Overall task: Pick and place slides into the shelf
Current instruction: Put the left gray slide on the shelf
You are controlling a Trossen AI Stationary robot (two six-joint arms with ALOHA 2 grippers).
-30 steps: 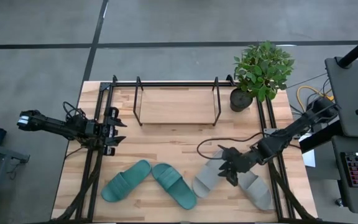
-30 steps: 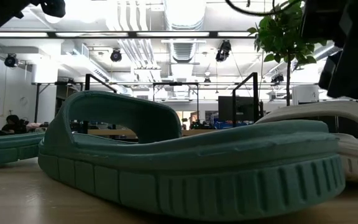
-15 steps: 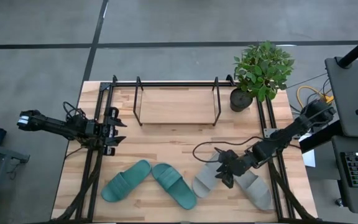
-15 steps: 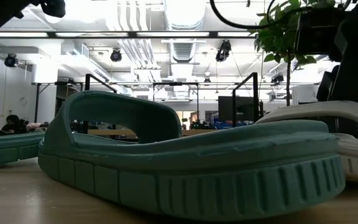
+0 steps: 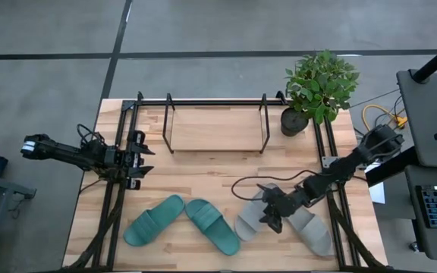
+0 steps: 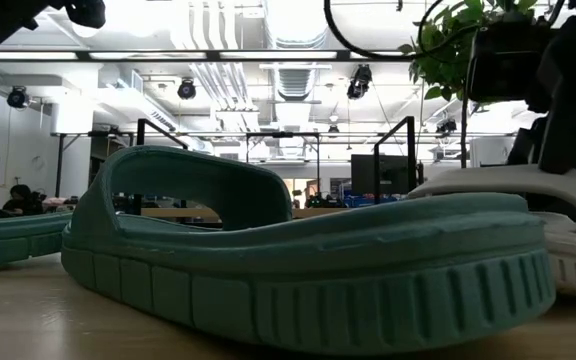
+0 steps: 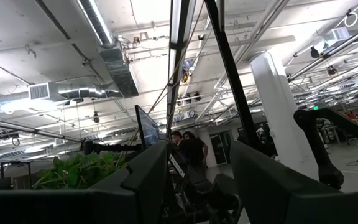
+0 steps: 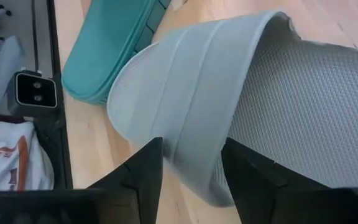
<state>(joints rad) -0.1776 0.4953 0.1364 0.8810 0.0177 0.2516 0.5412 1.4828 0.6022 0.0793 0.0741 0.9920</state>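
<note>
Two teal slides [image 5: 154, 220] [image 5: 212, 226] lie sole-down near the table's near edge, and two light grey slides [image 5: 249, 218] [image 5: 314, 230] lie to their right. The shelf [image 5: 215, 125] of black rods stands on its wood base at the far side. My right gripper [image 5: 271, 217] is low over the left grey slide, open. In the right wrist view its fingers [image 8: 143, 169] stand on either side of that slide's wide strap [image 8: 191, 118]. My left gripper [image 5: 139, 159] waits open at the table's left edge, aimed at the ceiling in its wrist view [image 7: 197, 180]. My right gripper comes slanting down from the table's right at the left grey slide's strap [image 8: 194, 146], one finger over the strap's outer face, the other on the footbed side. Whether the fingers touch the strap, I cannot tell. The slide lies flat on the table.
A potted plant [image 5: 321, 87] stands at the far right corner beside the shelf. A black cable [image 5: 241, 186] loops over the table behind the grey slides. Black frame rails [image 5: 112, 205] [image 5: 336, 205] run along both sides. Bare wood lies between shelf and slides.
My right gripper has moved toward the table's left and near edge and down, from above the gap between the grey slides onto the left grey slide's strap. The slides and my left arm have kept still.
</note>
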